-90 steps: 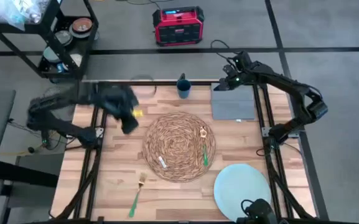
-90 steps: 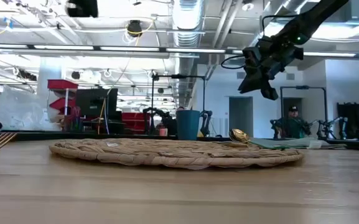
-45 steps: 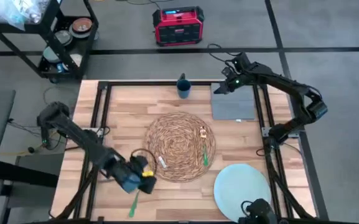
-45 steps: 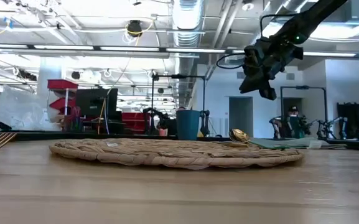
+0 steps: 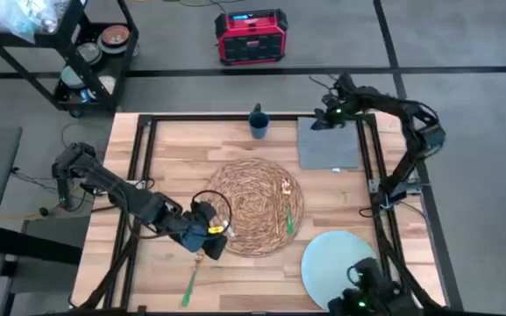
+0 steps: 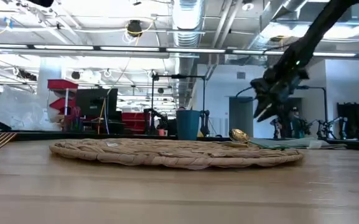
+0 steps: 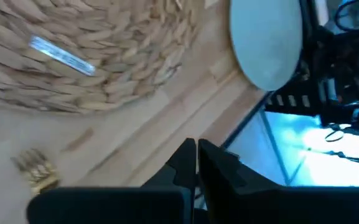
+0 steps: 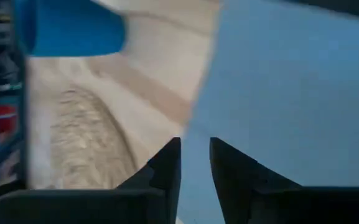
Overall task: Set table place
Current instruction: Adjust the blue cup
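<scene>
While right gripper (image 5: 326, 119) was lowered toward grey napkin (image 5: 328, 145) at far right corner of table (image 5: 160, 154), left gripper (image 5: 207, 244) was swung over to fork (image 5: 191, 274) near front edge. Left fingers (image 7: 185, 163) nearly closed, nothing held; right fingers (image 8: 167, 165) slightly parted, nothing held. Placemat (image 5: 253, 205) seen mid-table, spoon (image 5: 287, 209) and small white label lying on it. Plate (image 5: 341, 265) left off mat; cutlery judged obstacle to placing it.

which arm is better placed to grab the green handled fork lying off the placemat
Left. The left hand hovers right at the green-handled fork, beside the placemat, fingers shut. The right hand is at the far corner over the grey napkin, across the table from it.
</scene>
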